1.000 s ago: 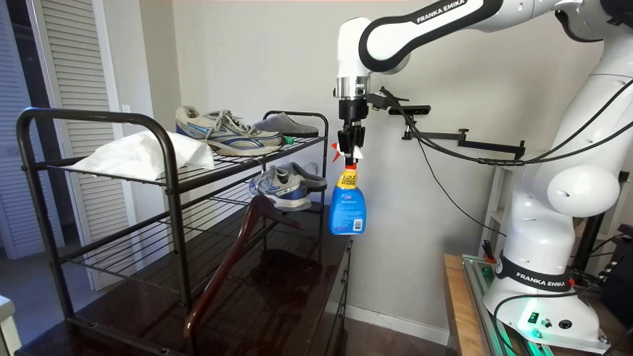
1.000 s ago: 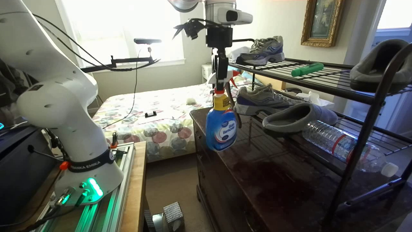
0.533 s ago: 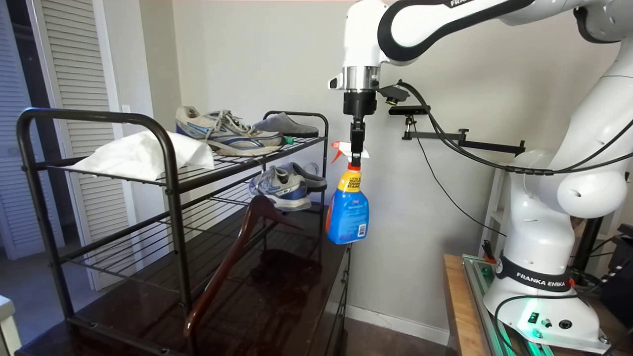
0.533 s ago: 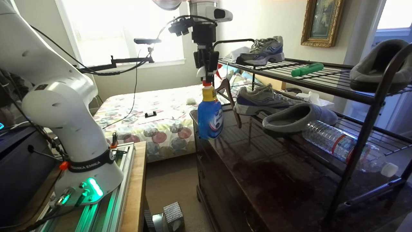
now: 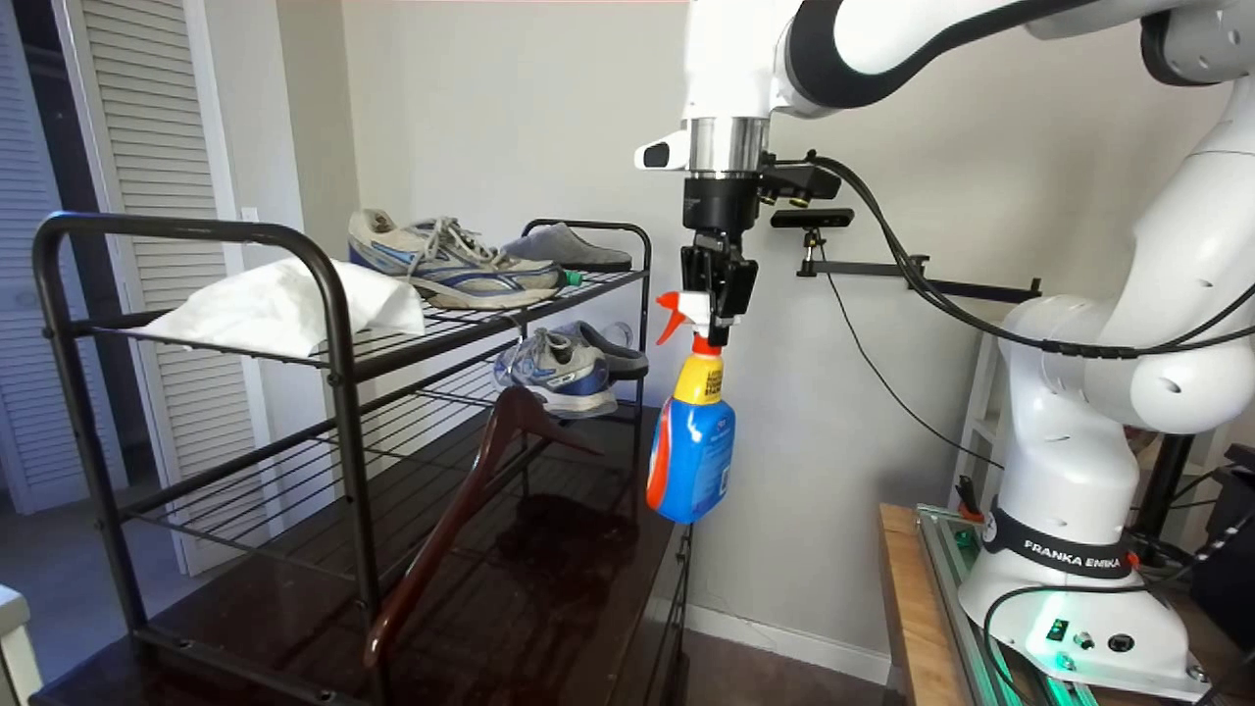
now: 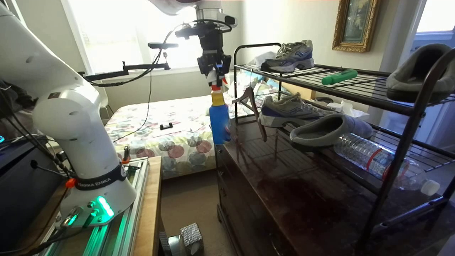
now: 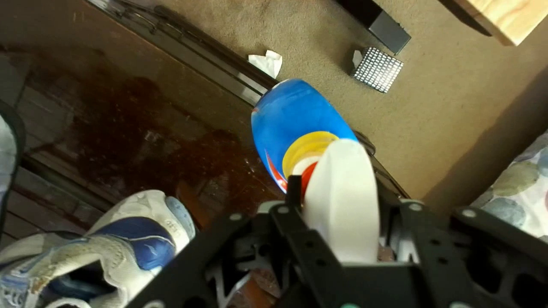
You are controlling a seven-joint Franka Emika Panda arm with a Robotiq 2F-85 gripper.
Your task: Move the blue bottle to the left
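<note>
The blue bottle (image 5: 691, 456), a spray bottle with a yellow neck label, white head and red-orange trigger, hangs in the air in both exterior views (image 6: 218, 122). It is slightly tilted. My gripper (image 5: 724, 328) points down and is shut around its white head, just above the red collar. In the wrist view the bottle (image 7: 295, 113) overlaps the dresser's edge, with floor beyond. The white head fills the space between the gripper's fingers (image 7: 338, 192). The front label is mostly turned away in an exterior view, where the gripper (image 6: 215, 80) covers much of the head.
A dark dresser (image 6: 284, 199) carries a black wire rack (image 5: 343, 392) with shoes (image 5: 461, 265), a green marker (image 6: 339, 76) and a clear bottle (image 6: 387, 163). A wooden hanger (image 5: 471, 490) hangs off the rack. A bed (image 6: 170, 124) stands beyond the dresser.
The gripper and held bottle have moved lower in an exterior view and left, smaller, in another. The bottle has turned about its upright axis; its front label has swung away. The grip stays shut.
</note>
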